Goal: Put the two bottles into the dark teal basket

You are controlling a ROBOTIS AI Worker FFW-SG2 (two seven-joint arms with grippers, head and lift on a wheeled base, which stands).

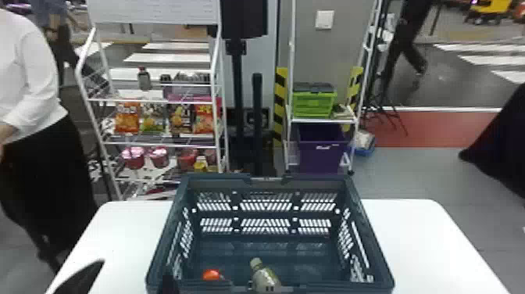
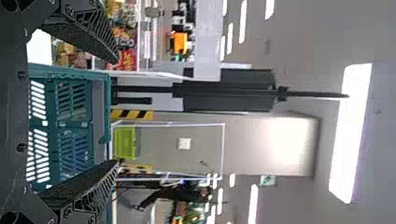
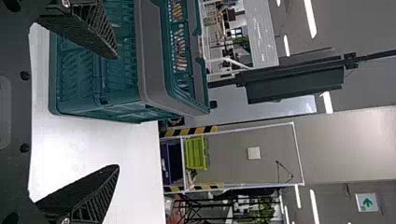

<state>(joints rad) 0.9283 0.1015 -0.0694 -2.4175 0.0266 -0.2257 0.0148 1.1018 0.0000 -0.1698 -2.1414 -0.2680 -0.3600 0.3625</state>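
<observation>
Here, dark teal basket (image 1: 218,180) sits at your twelve o'clock. Bottle (image 1: 265,278) inside, toward its six o'clock; red top (image 1: 211,274) inside too, toward seven. Left gripper (image 1: 135,268) at basket's eight o'clock, spread wide, empty. Right gripper (image 3: 116,112): also wide, empty.

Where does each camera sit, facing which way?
Head: robot's head, facing forward and down into the dark teal plastic basket; left arm's black fingers at bottom left.
Left wrist: on that wrist, facing forward across the basket; own fingers, open.
Right wrist: on that wrist, facing forward past the basket's right side; right arm's fingers, open.
Wrist views share the lime-green crate.
</observation>
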